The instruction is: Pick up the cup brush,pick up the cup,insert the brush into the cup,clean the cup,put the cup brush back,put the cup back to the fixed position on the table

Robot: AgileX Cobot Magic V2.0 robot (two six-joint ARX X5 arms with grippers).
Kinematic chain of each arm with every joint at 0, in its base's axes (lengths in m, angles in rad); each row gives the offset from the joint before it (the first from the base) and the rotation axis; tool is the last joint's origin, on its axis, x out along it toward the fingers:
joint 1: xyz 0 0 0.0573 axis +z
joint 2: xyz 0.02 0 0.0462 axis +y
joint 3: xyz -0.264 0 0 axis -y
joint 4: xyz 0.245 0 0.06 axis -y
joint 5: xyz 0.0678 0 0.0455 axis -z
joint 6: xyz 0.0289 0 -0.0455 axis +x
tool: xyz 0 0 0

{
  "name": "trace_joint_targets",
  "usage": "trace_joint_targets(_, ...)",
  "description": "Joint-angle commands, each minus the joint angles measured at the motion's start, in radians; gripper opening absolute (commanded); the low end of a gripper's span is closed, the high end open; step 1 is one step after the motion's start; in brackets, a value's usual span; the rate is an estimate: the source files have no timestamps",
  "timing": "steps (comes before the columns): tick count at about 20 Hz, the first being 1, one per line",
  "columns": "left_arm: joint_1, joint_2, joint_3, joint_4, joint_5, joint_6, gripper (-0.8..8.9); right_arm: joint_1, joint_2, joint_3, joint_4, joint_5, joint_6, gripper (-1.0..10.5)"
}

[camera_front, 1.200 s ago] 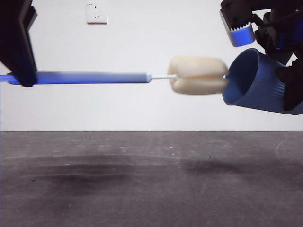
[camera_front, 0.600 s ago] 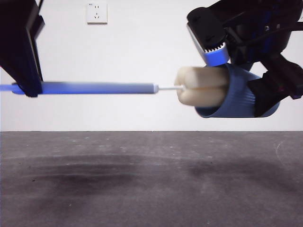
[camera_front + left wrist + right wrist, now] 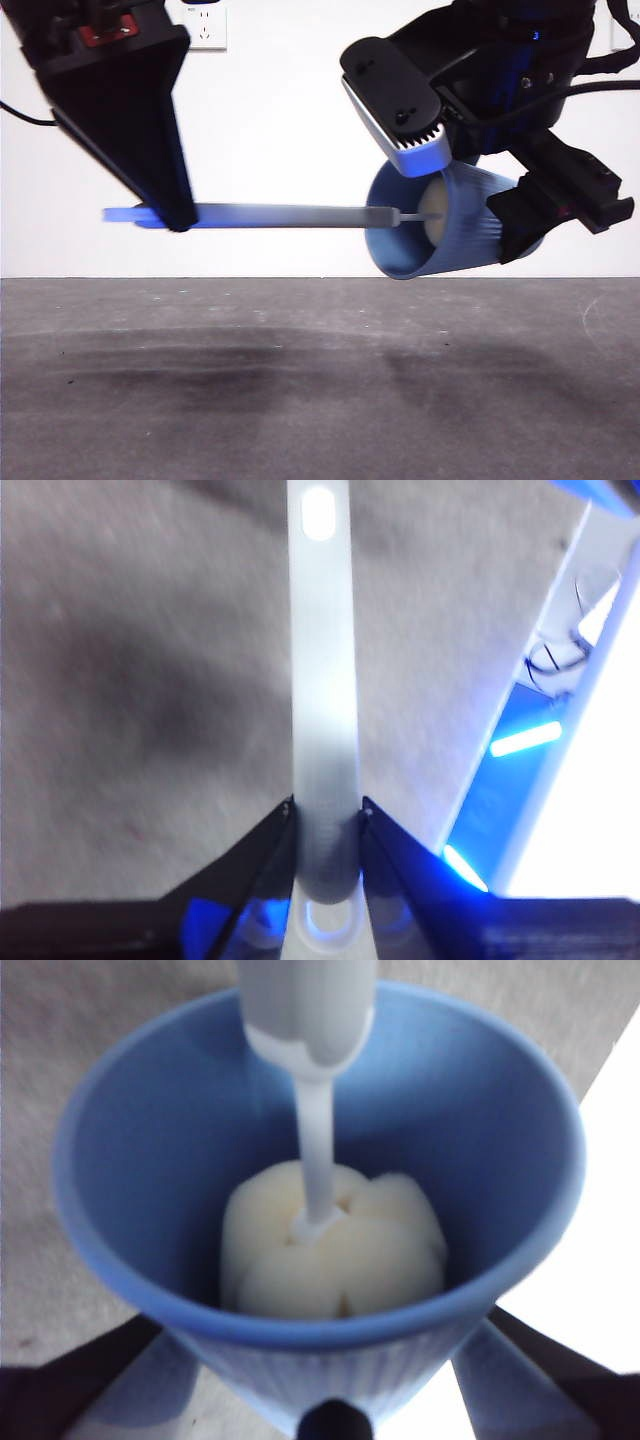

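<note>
Front view: my left end effector [image 3: 165, 215] is clamping the slim grey handle of the cup brush [image 3: 290, 215], holding it level above the dark matte counter [image 3: 300, 380]. My right end effector [image 3: 470, 195] is gripping the ribbed blue cup [image 3: 450, 240], tilted sideways.

Left wrist view: both jaws are pressing the smooth handle [image 3: 325, 730].

Right wrist view: the rounded cream sponge head [image 3: 335, 1245] is sitting deep inside the tapered cup [image 3: 130, 1200].

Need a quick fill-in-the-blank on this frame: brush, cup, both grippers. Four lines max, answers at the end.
1. The sponge head of the cup brush sits ____ the cup.
2. The left gripper is clamped on the brush's ____.
3. The right gripper holds the cup tipped on its side, its mouth facing the ____ gripper.
4. Both cup and brush are held above the ____, touching nothing on it.

Answers: inside; handle; left; table
</note>
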Motion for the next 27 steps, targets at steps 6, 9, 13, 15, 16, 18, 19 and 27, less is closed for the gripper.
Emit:
trace_joint_targets(6,0.013,-0.062,-0.003,-0.171,-0.042,-0.008,-0.08,0.005,0.007,0.003,-0.010,0.045,0.035,-0.2)
trace_joint_targets(9,0.038,-0.130,-0.003,-0.289,-0.047,0.005,-0.08,0.003,0.007,0.003,-0.007,0.040,0.037,-0.2)
trace_joint_targets(13,0.043,-0.196,-0.003,-0.352,-0.043,0.007,-0.08,0.004,0.007,0.003,-0.006,0.040,0.037,-0.2)
trace_joint_targets(15,0.043,-0.202,-0.003,-0.357,-0.040,0.006,-0.08,0.004,0.007,0.003,0.000,0.039,0.037,-0.2)
trace_joint_targets(16,0.043,-0.201,-0.003,-0.346,-0.040,0.007,-0.08,0.004,0.007,0.003,0.003,0.039,0.037,-0.2)
trace_joint_targets(18,0.043,-0.201,-0.003,-0.295,-0.014,0.008,-0.08,0.005,0.007,0.003,0.003,0.038,0.037,-0.2)
trace_joint_targets(19,0.043,-0.197,-0.003,-0.264,0.017,0.009,-0.08,0.005,0.007,0.003,0.003,0.038,0.037,-0.2)
trace_joint_targets(27,0.042,-0.004,-0.003,0.027,0.098,-0.024,-0.09,0.008,0.007,0.003,0.004,0.032,0.039,-0.2)
